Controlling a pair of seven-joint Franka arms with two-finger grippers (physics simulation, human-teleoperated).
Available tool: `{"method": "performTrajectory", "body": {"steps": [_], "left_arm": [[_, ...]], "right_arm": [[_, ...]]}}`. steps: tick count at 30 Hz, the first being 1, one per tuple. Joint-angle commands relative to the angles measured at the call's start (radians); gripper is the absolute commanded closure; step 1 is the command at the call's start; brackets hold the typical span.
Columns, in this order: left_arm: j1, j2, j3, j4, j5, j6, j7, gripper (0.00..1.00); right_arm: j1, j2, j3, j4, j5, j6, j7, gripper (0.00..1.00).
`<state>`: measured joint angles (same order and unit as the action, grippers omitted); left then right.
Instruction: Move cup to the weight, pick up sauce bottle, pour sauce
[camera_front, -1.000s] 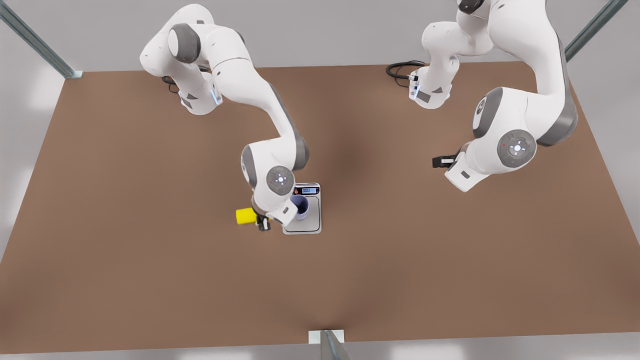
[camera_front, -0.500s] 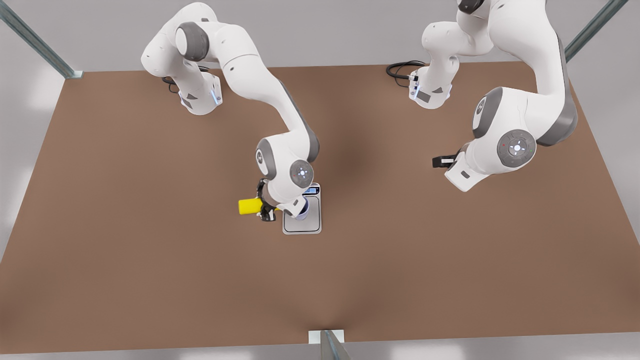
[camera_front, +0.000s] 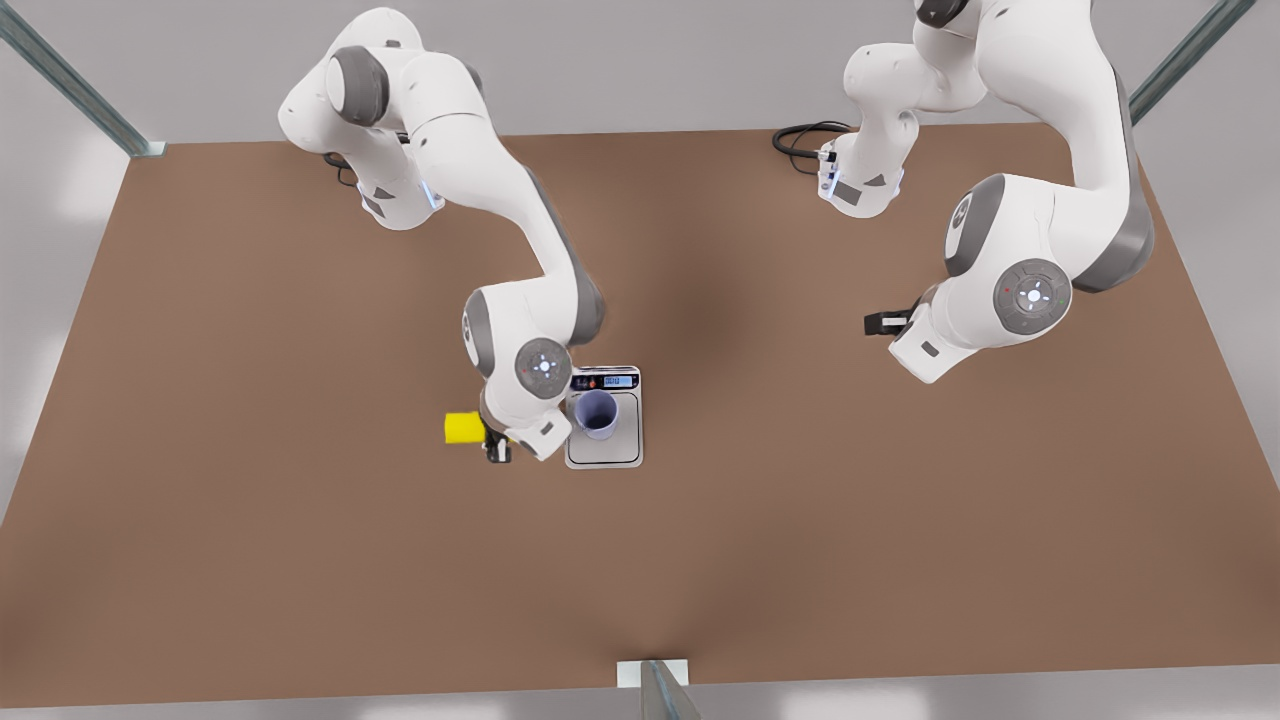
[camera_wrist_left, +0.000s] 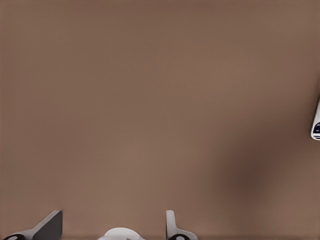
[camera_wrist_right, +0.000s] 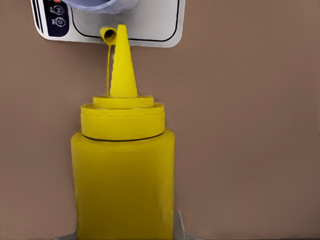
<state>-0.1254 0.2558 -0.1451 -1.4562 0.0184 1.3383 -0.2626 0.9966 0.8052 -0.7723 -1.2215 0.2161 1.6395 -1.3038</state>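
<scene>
The sauce bottle (camera_front: 462, 428) has just come away from the cup. Half a second ago it was tipped in over the scale; now it sits further out towards the table's edge on the front view's left. It is held in the right gripper (camera_front: 497, 447), whose fingers are closed on the lower body. In the right wrist view the nozzle points at the weight's near rim, and a thin yellow strap runs down beside the nozzle from its small open cap.

Just to the right, the cup (camera_front: 597, 413) stands upright and uncovered on the weight (camera_front: 620, 455), near its display end, about mid-table. I'd say the pour is done or nearly so, and what's left is setting the bottle down without dripping.

Well to the right, the left gripper (camera_front: 878, 323) waits above bare table, its fingers (camera_wrist_left: 50, 226) spread wide with nothing between them.
</scene>
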Motion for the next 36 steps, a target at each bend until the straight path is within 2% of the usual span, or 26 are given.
{"method": "performTrajectory", "body": {"steps": [1,5,6,7,8,10,13,20,22,36], "left_arm": [[-0.002,-0.001,-0.001,0.000,0.000,-0.001,-0.001,0.00],[-0.003,-0.003,-0.001,0.000,0.002,-0.004,-0.003,0.00],[-0.005,-0.003,-0.001,0.000,0.003,-0.002,-0.015,0.00],[-0.007,-0.003,-0.001,0.000,0.002,-0.002,-0.015,0.00],[-0.007,-0.003,-0.002,0.000,0.002,-0.001,-0.015,0.00],[-0.007,-0.003,-0.002,0.000,0.002,-0.002,-0.015,0.00],[-0.005,-0.001,-0.002,0.000,0.003,-0.001,-0.015,0.00],[-0.007,-0.004,-0.005,0.000,0.005,-0.001,-0.015,0.00],[-0.007,-0.004,-0.005,0.000,0.005,-0.002,-0.015,0.00],[-0.005,-0.001,-0.014,0.000,0.003,0.002,-0.015,0.00]], "right_arm": [[-0.072,-0.004,-0.001,0.011,0.157,0.002,-0.138,0.46],[-0.265,0.000,0.008,-0.003,0.570,-0.003,-0.368,0.46],[-0.305,0.008,0.011,-0.006,0.684,-0.055,-0.416,0.46],[-0.354,0.025,0.027,-0.007,0.825,-0.104,-0.466,0.46],[-0.412,0.025,0.083,-0.007,0.922,-0.157,-0.497,0.46],[-0.463,0.025,0.107,-0.015,1.032,-0.253,-0.594,0.45],[-0.472,0.041,0.114,-0.131,1.198,-0.290,-0.847,0.45],[-0.524,0.106,0.137,-0.211,1.390,-0.290,-1.161,0.45],[-0.592,0.120,0.209,-0.213,1.399,-0.294,-1.256,0.45],[-0.684,0.252,0.340,-0.205,1.464,-0.317,-1.356,0.45]]}}
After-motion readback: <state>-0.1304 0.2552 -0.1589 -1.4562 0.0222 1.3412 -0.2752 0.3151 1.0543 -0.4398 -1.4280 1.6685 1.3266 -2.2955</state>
